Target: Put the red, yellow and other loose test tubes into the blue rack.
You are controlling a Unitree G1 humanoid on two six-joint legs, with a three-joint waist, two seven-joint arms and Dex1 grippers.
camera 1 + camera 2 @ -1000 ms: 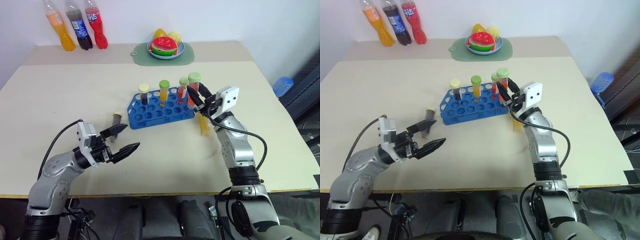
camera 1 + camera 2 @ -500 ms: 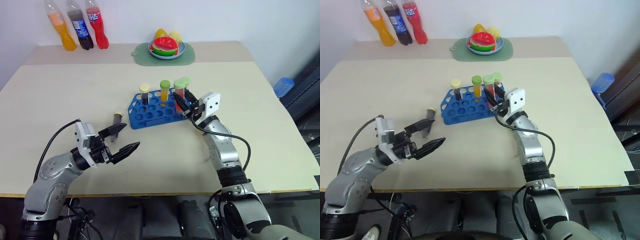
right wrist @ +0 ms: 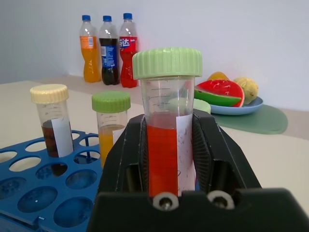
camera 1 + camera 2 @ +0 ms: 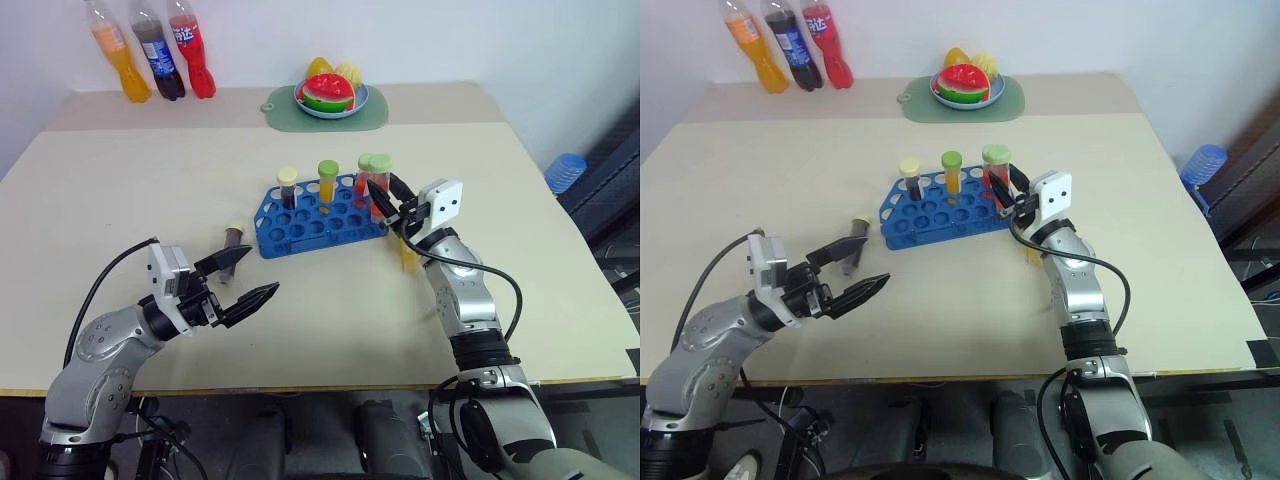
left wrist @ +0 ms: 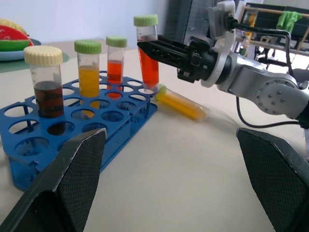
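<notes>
The blue rack (image 4: 318, 222) stands mid-table with a cream-capped brown tube (image 4: 288, 186), a green-capped yellow tube (image 4: 328, 180) and a green-capped red tube (image 4: 364, 176) upright in it. My right gripper (image 4: 383, 198) is shut on another red tube with a green cap (image 3: 166, 140), held upright at the rack's right end. A yellow tube (image 5: 182, 103) lies on the table just right of the rack, beside my right arm. A brown tube (image 4: 233, 238) lies left of the rack, just beyond my left gripper (image 4: 262, 271), which is open and holds nothing.
Three soda bottles (image 4: 155, 50) stand at the far left corner. A fruit plate (image 4: 330, 97) sits on a green mat (image 4: 285, 108) at the back middle. A blue object (image 4: 565, 172) is off the table's right side.
The right gripper swayed slightly left toward the rack and back, keeping its hold on the red tube. The left gripper has stayed open in place.
</notes>
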